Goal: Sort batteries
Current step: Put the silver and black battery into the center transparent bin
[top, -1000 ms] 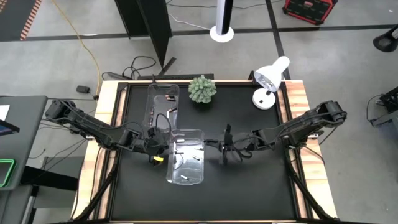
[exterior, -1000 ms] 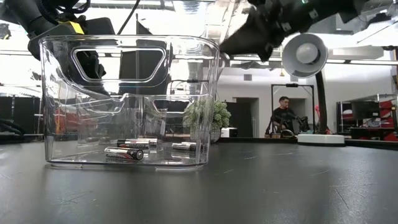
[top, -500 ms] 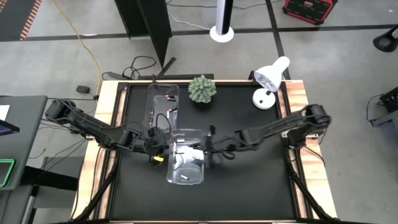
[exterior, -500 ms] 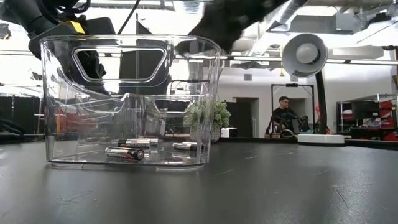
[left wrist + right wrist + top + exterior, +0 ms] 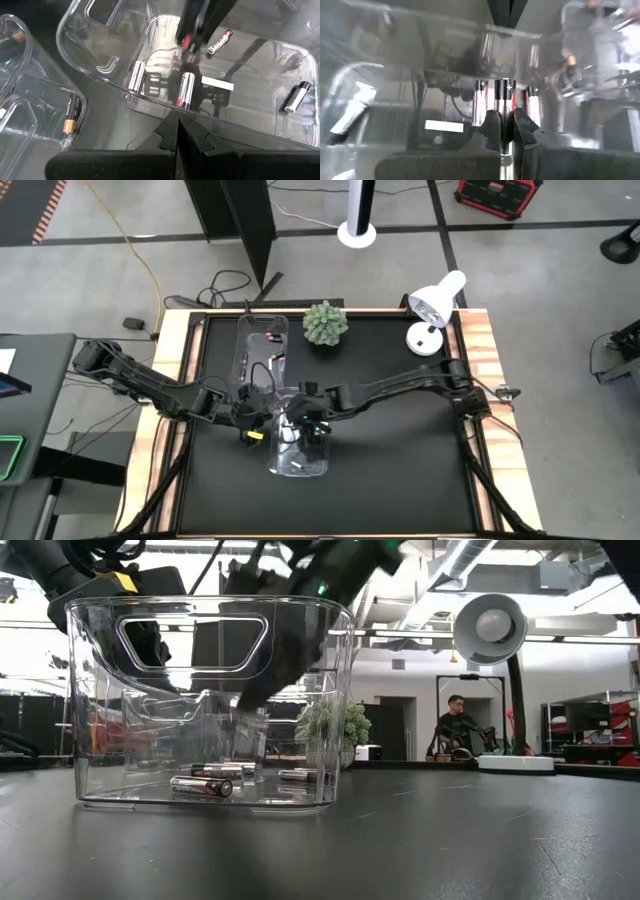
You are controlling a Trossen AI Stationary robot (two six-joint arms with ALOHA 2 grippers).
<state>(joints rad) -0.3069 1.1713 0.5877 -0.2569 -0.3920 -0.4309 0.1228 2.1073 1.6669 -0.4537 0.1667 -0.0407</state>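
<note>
Right gripper blurred inside bin

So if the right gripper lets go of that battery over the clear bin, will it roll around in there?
Probably a little. The battery in the right gripper is a smooth cylinder, so it should roll. The bin has tall walls, likely containing it. Batteries already inside lie flat, suggesting it settles.

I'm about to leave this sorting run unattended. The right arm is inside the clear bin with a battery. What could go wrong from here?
1. The right gripper, shut on a black-and-silver battery, hangs inside the clear plastic bin; its arm could knock the wall.
2. A dropped battery may roll among the silver batteries below.
3. The shut left gripper sits close outside the bin, so the arms could collide.
</note>
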